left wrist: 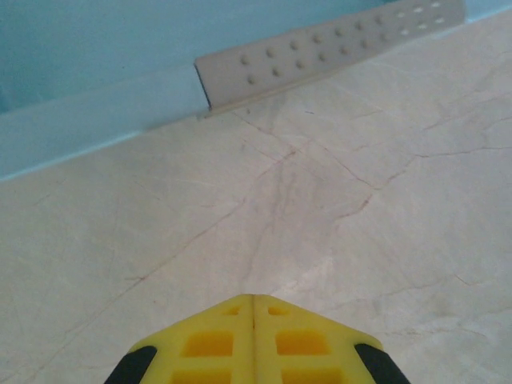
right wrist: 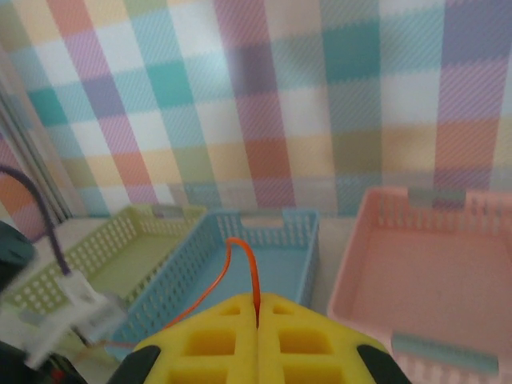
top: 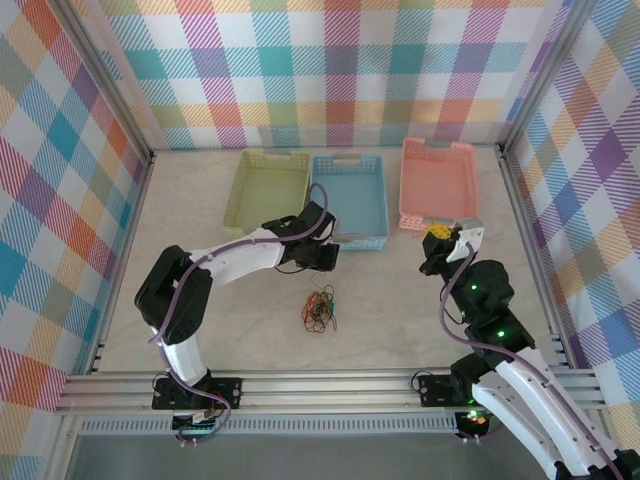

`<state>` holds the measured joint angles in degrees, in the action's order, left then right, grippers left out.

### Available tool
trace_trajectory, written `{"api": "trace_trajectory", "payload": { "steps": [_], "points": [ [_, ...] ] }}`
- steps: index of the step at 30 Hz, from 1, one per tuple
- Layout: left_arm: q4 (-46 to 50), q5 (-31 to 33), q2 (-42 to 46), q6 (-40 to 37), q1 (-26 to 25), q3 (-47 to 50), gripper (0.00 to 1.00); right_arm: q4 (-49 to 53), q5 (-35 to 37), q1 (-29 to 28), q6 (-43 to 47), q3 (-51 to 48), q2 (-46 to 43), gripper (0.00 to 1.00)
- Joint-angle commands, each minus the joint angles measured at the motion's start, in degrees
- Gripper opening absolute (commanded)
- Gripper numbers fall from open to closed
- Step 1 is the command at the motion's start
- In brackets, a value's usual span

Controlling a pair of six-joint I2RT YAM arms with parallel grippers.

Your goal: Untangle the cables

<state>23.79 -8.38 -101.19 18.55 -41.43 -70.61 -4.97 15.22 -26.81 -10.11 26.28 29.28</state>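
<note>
Green basket, blue basket and pink basket stand in a row on the marbled table.

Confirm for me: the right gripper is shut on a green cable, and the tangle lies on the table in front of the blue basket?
Wrong colour: the right wrist view shows the right gripper shut on an orange cable, not green. The tangle does lie on the table in front of the blue basket.

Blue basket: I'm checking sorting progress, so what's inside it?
The blue basket has a bare visible floor. The left arm covers its near-left corner, hiding anything there. The orange cable pinched in the right tool passes in front.
</note>
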Motion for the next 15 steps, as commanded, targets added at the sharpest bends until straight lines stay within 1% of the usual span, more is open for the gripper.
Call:
{"api": "trace_trajectory", "payload": {
  "steps": [1,3,4,6,7,10,13,15],
  "points": [
    [-2.94,-1.65,3.21,0.62,0.47,2.10,0.00,2.77,2.31,0.44,-5.29,-3.25,0.38,0.19],
    [-3.70,-0.88,4.51,0.67,0.47,3.16,0.00,3.30,1.51,0.44,-6.13,-4.34,0.50,0.48],
    [-3.92,-0.35,4.98,0.49,0.48,3.45,0.00,3.20,0.06,0.45,-5.28,-4.64,0.51,0.59],
    [-4.26,0.21,5.71,0.28,0.48,4.03,0.00,2.57,-3.47,0.44,-3.10,-4.76,0.52,0.70],
    [-4.43,0.20,5.96,0.20,0.54,4.21,0.00,1.57,-6.31,0.51,-1.59,-4.84,0.75,0.73],
    [-5.31,-0.12,6.52,0.08,0.49,4.77,0.00,-1.60,-15.14,0.44,1.08,-4.84,2.69,0.75],
    [-5.93,-0.23,7.36,-0.87,0.21,5.41,0.00,-5.58,-24.29,0.44,3.24,-4.05,7.71,0.75],
    [-6.85,-0.44,7.98,-1.36,0.00,5.97,0.00,-7.26,-28.87,0.44,4.64,-2.37,12.29,0.74]
  ]
}}
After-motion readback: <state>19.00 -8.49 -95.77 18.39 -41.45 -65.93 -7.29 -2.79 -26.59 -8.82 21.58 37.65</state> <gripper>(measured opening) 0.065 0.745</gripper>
